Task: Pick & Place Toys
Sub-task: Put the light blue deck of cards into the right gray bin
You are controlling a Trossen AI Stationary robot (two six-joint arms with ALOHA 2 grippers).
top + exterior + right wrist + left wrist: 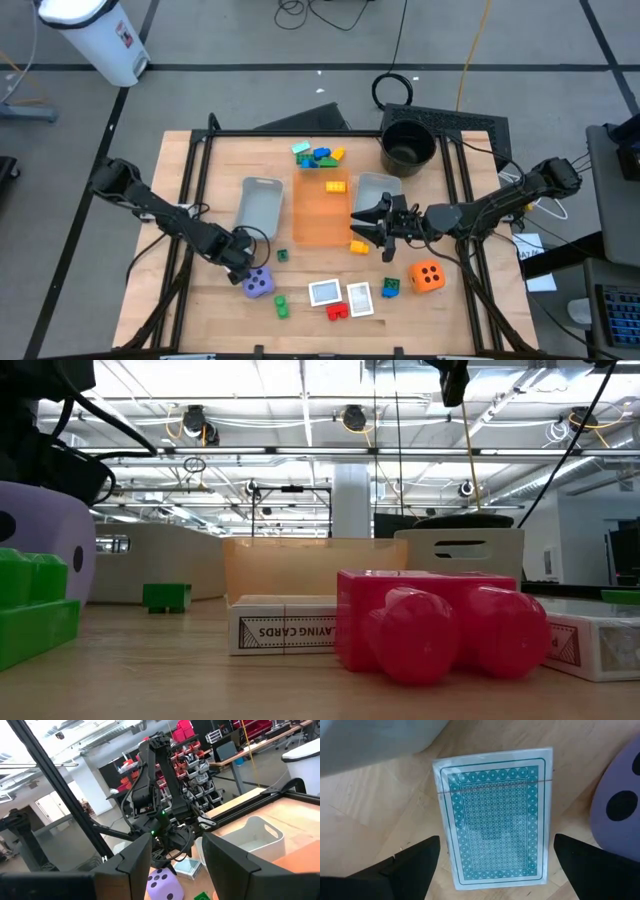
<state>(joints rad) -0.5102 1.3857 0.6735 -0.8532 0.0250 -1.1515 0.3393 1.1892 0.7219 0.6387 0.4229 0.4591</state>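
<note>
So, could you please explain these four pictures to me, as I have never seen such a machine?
It is a robot: two dark arms at a wooden table, each ending in a two-fingered pincer. One picture looks straight down, one level across the tabletop, and two come from cameras on the wrists. On the table lie an orange tray, two grey trays, a black bucket, a purple die, an orange die, card packs and small plastic bricks. The left pincer is open by the purple die, pointing down over a card pack. The right pincer, also open, is beside the orange tray. Neither holds anything.
</note>
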